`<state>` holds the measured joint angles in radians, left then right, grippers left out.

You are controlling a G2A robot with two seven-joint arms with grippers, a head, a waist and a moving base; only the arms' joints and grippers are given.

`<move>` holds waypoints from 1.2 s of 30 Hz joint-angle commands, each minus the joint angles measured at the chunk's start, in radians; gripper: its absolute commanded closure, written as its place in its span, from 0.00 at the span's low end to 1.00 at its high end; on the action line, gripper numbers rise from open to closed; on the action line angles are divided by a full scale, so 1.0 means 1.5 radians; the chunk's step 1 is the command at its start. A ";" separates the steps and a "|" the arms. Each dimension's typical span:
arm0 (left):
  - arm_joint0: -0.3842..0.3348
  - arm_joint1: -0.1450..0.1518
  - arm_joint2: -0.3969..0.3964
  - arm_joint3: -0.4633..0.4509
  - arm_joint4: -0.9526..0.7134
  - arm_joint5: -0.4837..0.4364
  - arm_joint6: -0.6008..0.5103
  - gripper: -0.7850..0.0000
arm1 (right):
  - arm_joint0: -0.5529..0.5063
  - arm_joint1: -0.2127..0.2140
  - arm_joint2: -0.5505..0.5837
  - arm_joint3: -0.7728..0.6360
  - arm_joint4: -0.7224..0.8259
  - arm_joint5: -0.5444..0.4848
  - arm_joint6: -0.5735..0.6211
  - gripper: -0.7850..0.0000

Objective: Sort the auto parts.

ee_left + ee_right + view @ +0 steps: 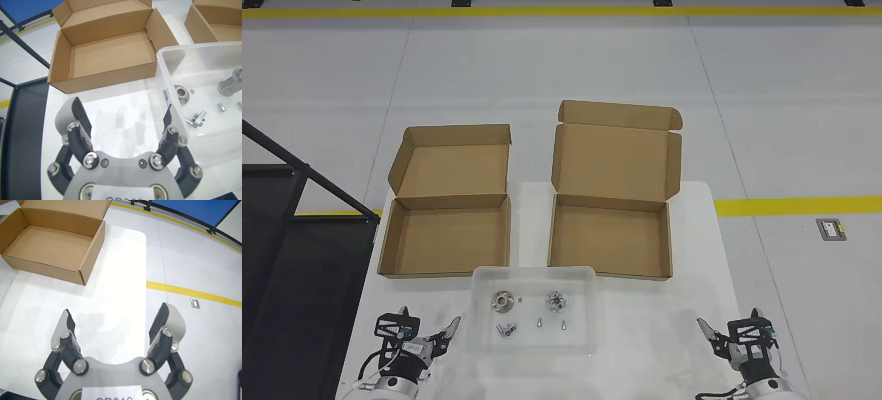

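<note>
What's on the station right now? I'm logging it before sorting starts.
left cardboard box: one, brown, open, empty, table's far side
right cardboard box: one, brown, open, empty, beside it
plastic bin: one, clear, in front of the boxes
metal parts: five, grey, in the bin: hub, splined piece, clamp, two small fasteners
table: one, white
rack: one, black, beside the table on the left gripper's side
left gripper: one, grey-black, open, beside the bin
right gripper: one, grey-black, open, over the table's near edge

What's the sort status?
Left end effector open, empty, beside clear bin. Right end effector open, empty. Auto parts all in bin; left box, right box empty. No obstruction seen.
</note>
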<state>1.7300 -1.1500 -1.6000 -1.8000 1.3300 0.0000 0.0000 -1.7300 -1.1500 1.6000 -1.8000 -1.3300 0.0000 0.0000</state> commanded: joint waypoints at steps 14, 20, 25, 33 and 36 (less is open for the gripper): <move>0.000 0.000 0.000 -0.001 -0.002 -0.002 0.001 0.00 | 0.001 0.000 -0.002 -0.006 -0.003 -0.007 -0.003 0.00; 0.013 -0.003 -0.022 -0.018 -0.029 0.008 0.056 0.00 | 0.001 0.010 0.005 -0.090 -0.101 -0.113 -0.026 0.00; 0.033 -0.003 -0.065 -0.049 -0.070 -0.014 0.090 0.00 | 0.018 0.018 0.003 -0.189 -0.166 -0.218 -0.016 0.00; 0.055 -0.004 -0.118 -0.080 -0.145 -0.061 0.101 0.00 | 0.127 0.024 -0.129 -0.273 -0.299 -0.400 0.073 0.00; 0.065 -0.005 -0.126 -0.091 -0.149 -0.069 0.104 0.00 | 0.180 0.019 -0.201 -0.261 -0.313 -0.424 0.109 0.00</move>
<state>1.8231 -1.1568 -1.7871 -1.9323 1.1053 -0.1007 0.1541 -1.4872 -1.1183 1.3354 -2.1998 -1.7958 -0.6329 0.1443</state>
